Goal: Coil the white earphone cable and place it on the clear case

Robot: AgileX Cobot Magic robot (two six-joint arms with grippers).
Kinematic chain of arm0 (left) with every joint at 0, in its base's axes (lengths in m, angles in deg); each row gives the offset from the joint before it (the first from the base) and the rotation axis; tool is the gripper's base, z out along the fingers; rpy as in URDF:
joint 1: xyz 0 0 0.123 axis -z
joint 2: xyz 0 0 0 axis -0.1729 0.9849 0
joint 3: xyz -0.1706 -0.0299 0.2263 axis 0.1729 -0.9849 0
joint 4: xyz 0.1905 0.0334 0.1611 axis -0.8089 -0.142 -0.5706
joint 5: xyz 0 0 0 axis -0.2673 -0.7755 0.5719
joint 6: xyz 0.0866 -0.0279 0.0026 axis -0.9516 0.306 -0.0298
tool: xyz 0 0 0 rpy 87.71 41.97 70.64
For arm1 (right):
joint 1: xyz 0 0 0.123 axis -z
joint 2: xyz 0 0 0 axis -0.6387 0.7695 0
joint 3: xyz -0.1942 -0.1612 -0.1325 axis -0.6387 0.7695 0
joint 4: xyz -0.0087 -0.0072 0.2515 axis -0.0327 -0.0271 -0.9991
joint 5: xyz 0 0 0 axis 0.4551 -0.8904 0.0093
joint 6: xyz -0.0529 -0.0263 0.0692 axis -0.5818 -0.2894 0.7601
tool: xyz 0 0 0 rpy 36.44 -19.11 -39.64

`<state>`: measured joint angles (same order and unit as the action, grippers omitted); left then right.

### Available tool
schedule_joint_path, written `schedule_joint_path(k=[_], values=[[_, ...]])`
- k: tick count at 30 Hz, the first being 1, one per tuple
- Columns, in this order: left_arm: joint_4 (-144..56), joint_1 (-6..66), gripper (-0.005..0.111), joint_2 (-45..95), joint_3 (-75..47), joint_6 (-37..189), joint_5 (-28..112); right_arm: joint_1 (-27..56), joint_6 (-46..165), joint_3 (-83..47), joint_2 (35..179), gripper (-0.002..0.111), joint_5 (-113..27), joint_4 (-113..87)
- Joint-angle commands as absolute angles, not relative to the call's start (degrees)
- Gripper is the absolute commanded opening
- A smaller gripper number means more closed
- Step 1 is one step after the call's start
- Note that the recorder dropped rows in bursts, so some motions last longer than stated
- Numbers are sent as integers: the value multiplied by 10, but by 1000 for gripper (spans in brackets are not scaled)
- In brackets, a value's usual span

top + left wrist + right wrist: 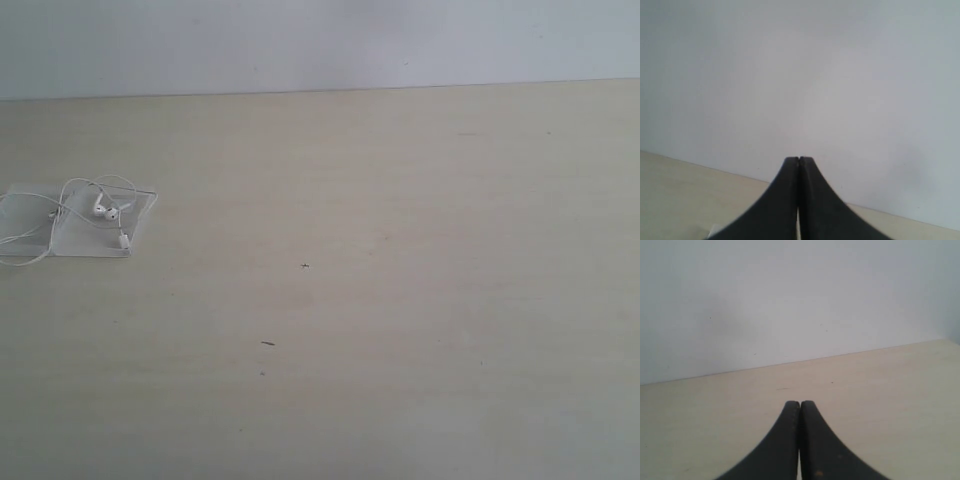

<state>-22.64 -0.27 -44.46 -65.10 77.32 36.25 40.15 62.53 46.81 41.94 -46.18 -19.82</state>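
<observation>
Close before each wrist camera, the two black grippers were the nearest things: the left gripper (798, 162) had its jaws pressed together with only a hairline seam between them and nothing caught there, and the right gripper (800, 405) showed the same, jaws shut tight on nothing, raised above the pale wooden table (400, 300). Neither arm appeared in the exterior view. On the near and middle stretch of the table lay only two tiny dark specks, one (267, 343) nearer and one (305, 266) a little beyond it. Farther back, at the left edge of the exterior view, the clear case (88, 245) lay flat on the table, and the white earphone cable (60, 212) rested on top of it in loose loops, its two earbuds (105, 208) side by side near the middle and a strand trailing off toward the left border. Beyond the table's far edge rose a plain pale wall (300, 40).
</observation>
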Motion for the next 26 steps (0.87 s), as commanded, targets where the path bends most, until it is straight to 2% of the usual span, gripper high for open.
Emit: schedule_joint_path(k=[1,20,26], values=[[-230,-4,0,-448,-652,772,365,404,622,471,416,0,-463,-199],[-248,-4,0,-448,-746,772,337,404,622,471,416,0,-463,-199],[-286,-4,0,-448,-746,772,257,404,622,471,416,0,-463,-199]])
